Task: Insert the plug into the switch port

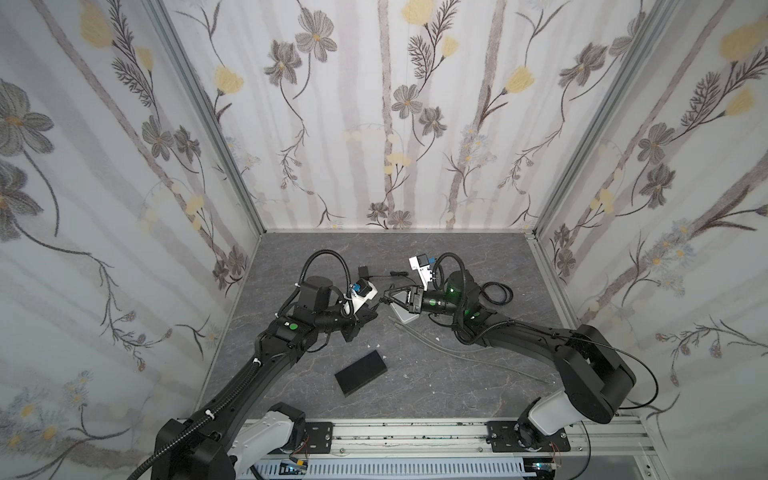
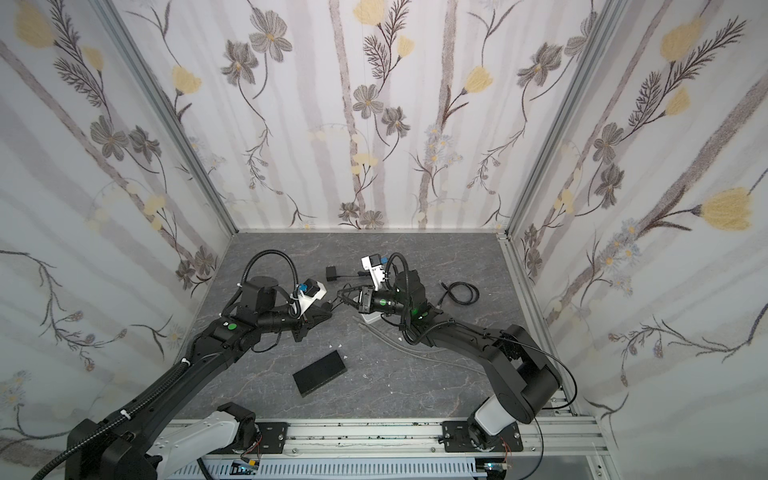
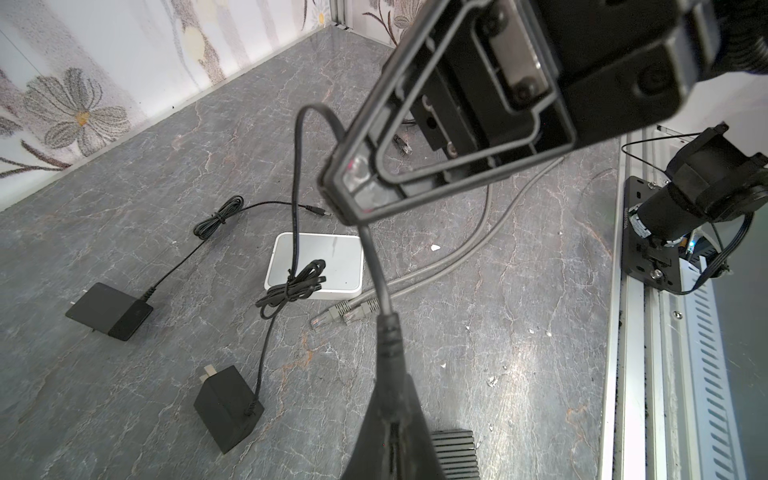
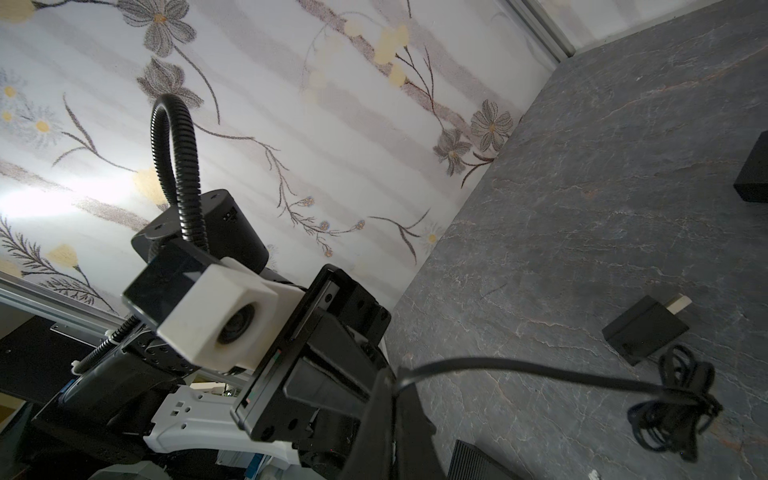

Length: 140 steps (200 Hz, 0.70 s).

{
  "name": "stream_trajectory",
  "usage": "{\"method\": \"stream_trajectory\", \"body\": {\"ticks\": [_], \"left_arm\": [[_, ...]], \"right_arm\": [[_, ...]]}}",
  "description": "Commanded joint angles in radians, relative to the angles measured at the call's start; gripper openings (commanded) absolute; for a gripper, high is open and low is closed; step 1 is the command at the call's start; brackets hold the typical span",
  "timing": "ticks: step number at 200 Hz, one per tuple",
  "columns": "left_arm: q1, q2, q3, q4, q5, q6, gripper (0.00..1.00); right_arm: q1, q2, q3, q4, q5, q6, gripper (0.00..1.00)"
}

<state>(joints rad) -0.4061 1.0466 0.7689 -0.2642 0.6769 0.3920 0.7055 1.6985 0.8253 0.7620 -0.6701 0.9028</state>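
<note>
The plug [image 3: 390, 345] is the thick black end of a thin black cable [image 3: 296, 174]. My left gripper [image 3: 392, 390] is shut on it, and its tip is hidden between the fingers. A short way up the same cable my right gripper [image 4: 395, 382] is shut on the cable [image 4: 519, 370]. In the left wrist view the right gripper [image 3: 357, 195] hangs above the switch [image 3: 316, 266], a flat white box on the floor. The cable's tied bundle [image 3: 293, 286] hides part of the switch in that view and runs on to a black adapter [image 3: 228, 409]. In both top views the grippers [image 1: 376, 307] [image 1: 386, 298] meet tip to tip beside the switch [image 1: 405, 318]; its port does not show.
A second black adapter [image 3: 109, 311] lies left of the switch, its barrel plug [image 3: 320, 212] loose on the floor. Two grey network cables [image 3: 345, 313] end beside the switch. A black foam block [image 1: 360, 372] lies near the front, a coiled black cable [image 1: 496, 293] at the right.
</note>
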Motion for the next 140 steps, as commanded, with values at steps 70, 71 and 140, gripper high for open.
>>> {"method": "stream_trajectory", "body": {"ticks": [70, 71, 140], "left_arm": [[-0.010, 0.001, 0.027, -0.045, 0.039, 0.046, 0.00], [-0.010, 0.001, 0.028, -0.045, 0.040, 0.047, 0.00], [-0.058, 0.095, 0.099, -0.209, 0.103, 0.149, 0.00]], "right_arm": [[0.000, -0.165, -0.123, -0.197, 0.118, -0.177, 0.17], [0.001, -0.166, -0.122, -0.199, 0.118, -0.179, 0.19], [-0.001, -0.381, -0.049, -0.592, 0.223, -0.511, 0.34]]}}
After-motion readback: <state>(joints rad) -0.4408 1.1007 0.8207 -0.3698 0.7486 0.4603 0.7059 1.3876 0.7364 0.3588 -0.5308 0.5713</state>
